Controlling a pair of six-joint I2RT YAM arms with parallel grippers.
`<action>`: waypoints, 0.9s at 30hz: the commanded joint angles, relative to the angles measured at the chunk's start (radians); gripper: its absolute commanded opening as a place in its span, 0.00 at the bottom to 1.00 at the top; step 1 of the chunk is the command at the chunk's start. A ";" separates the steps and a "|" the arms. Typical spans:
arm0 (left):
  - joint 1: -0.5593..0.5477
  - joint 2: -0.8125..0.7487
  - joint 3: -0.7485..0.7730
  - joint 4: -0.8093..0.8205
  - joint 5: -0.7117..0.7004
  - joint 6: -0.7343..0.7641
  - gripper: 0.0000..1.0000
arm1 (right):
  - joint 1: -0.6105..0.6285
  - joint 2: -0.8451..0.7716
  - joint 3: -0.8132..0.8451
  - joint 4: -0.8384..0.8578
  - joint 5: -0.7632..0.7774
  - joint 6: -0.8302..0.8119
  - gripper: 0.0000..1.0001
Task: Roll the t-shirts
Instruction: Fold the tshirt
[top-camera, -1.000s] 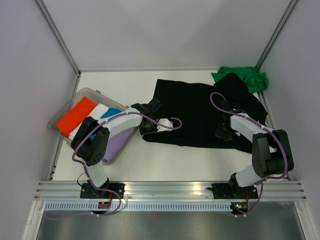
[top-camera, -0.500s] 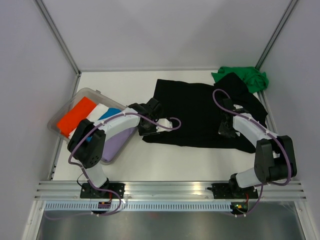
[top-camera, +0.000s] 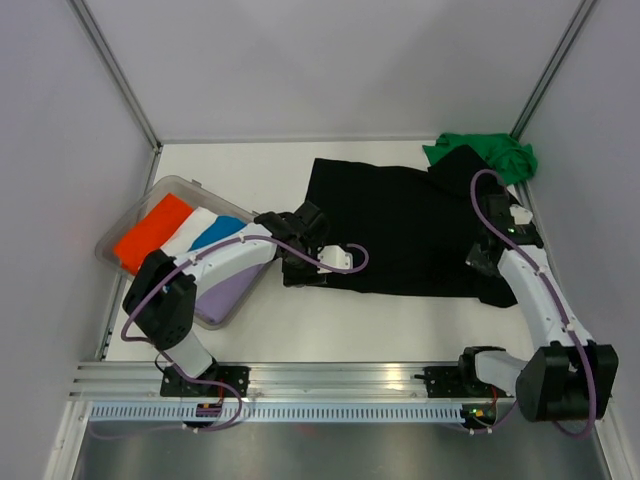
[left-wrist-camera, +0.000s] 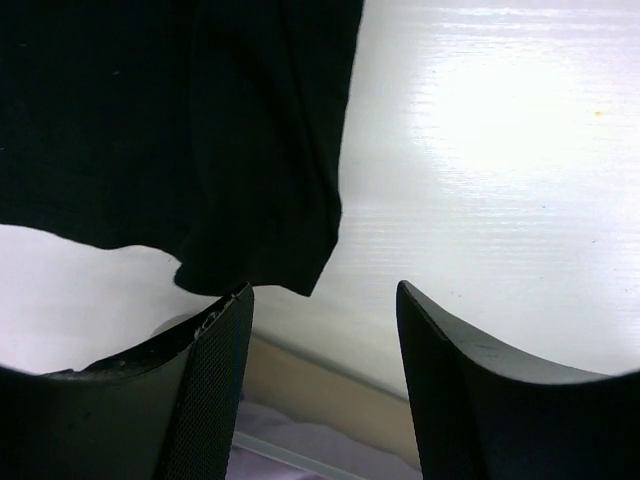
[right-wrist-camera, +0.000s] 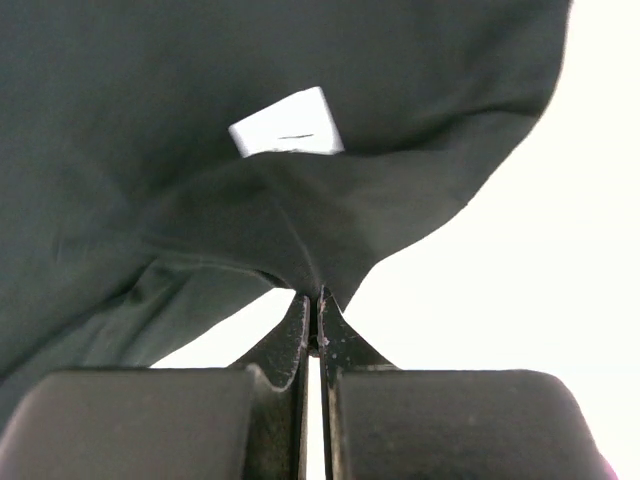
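Neither shirt on the table is rolled yet: the black shirt (top-camera: 400, 225) lies spread flat across the middle of the table (top-camera: 330, 320), and the green shirt (top-camera: 485, 155) sits crumpled in the far right corner. My right gripper (right-wrist-camera: 315, 300) pinches a fold of the black cloth near its white label (right-wrist-camera: 287, 133), fingers pressed together; my left gripper (left-wrist-camera: 325, 300) hangs with fingers spread over the shirt's near left corner, holding nothing. I judge both shirts are yet to be rolled, the black one only being straightened.
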 joint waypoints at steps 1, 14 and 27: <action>-0.017 -0.012 -0.033 0.005 0.053 0.037 0.65 | -0.113 -0.089 0.045 -0.084 0.018 -0.004 0.00; -0.019 0.091 -0.131 0.165 -0.063 0.002 0.64 | -0.279 -0.225 0.111 -0.117 0.104 -0.083 0.00; -0.017 0.109 -0.180 0.202 -0.077 -0.026 0.26 | -0.281 -0.241 0.100 -0.097 0.088 -0.084 0.00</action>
